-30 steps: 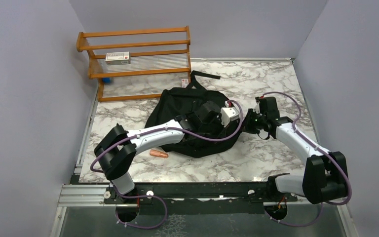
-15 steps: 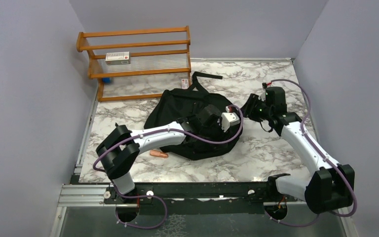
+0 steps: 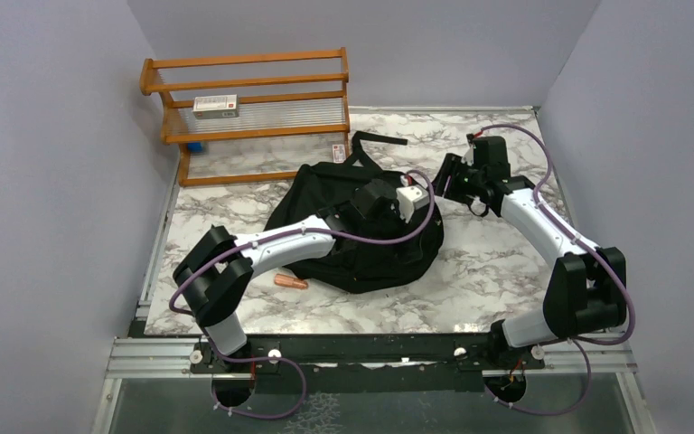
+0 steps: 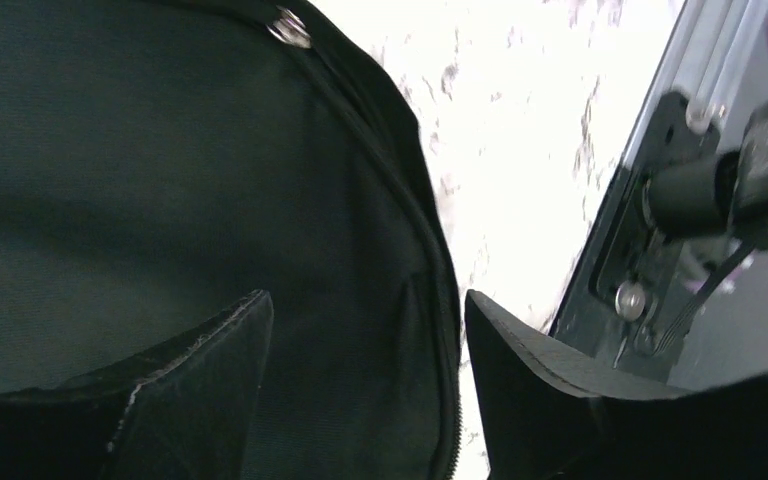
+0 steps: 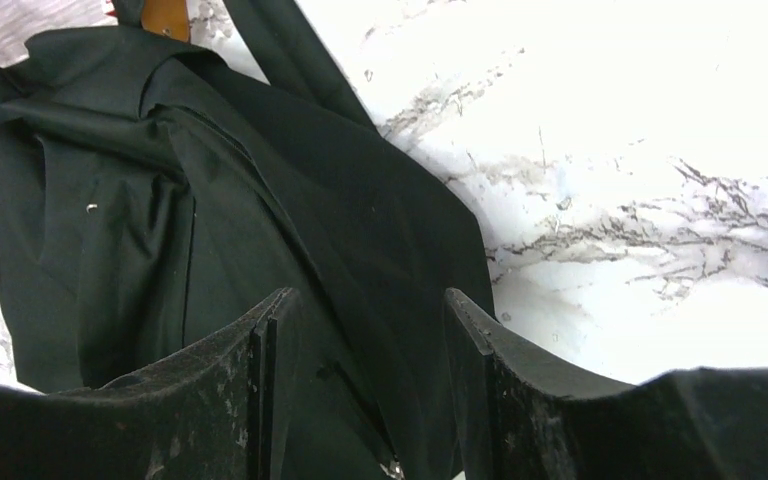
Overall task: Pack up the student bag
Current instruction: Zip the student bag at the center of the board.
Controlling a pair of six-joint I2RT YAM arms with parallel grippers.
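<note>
Bag: I see a large black backpack [image 3: 379, 258] of soft, rumpled fabric.
Pose: it lies slumped flat, one black strap [image 3: 375, 138] trailing off its far end.
Place: I find it mid-counter [image 3: 492, 271].

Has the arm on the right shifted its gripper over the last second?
Yes. The right gripper moved farther from the robot, closer to the table's back edge.

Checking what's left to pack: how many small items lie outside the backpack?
4: white box on the rack shelf, blue item below it, small packet at the rack's right end, orange stick beside the student bag. Others may be hidden.
</note>
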